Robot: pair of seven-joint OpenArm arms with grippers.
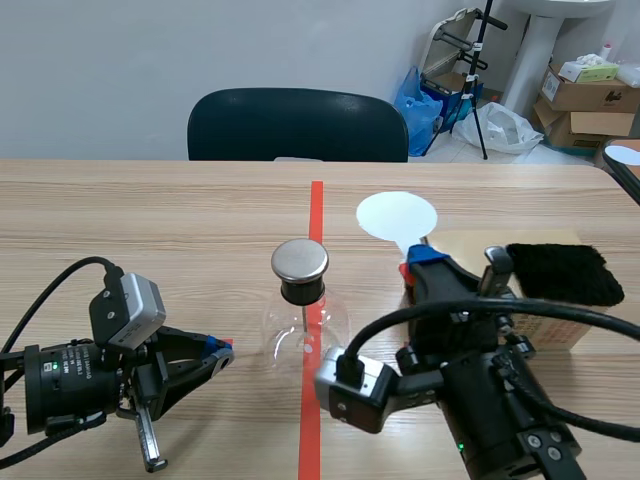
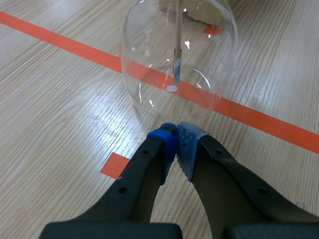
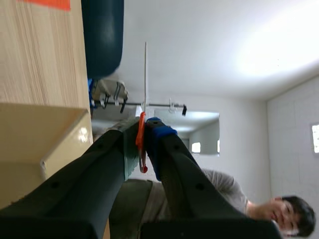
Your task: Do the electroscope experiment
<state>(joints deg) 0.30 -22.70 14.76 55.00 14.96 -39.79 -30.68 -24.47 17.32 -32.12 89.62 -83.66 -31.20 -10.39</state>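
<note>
Nearest, the left gripper [image 1: 222, 348] [image 2: 175, 137] lies low on the table [image 1: 150, 220] with its two pads pressed together and nothing between them. Its tips sit just short of the electroscope [image 1: 300, 330] [image 2: 174, 55] without touching it. This clear glass flask stands on the orange tape line [image 1: 316, 210] and has a dark neck and a metal cap [image 1: 300, 262]. A thin rod [image 2: 176, 64] hangs inside the flask. Beside it, the right gripper [image 1: 413, 262] [image 3: 143, 134] is clamped on the orange handle [image 3: 141, 144] of a white disc [image 1: 397, 216] [image 3: 145, 74], held above the table, right of the cap and a little beyond it. Farther right, a black cloth [image 1: 558, 272] lies on a beige box [image 1: 545, 325]. A dark chair [image 1: 295, 122] stands beyond the table's far edge.
</note>
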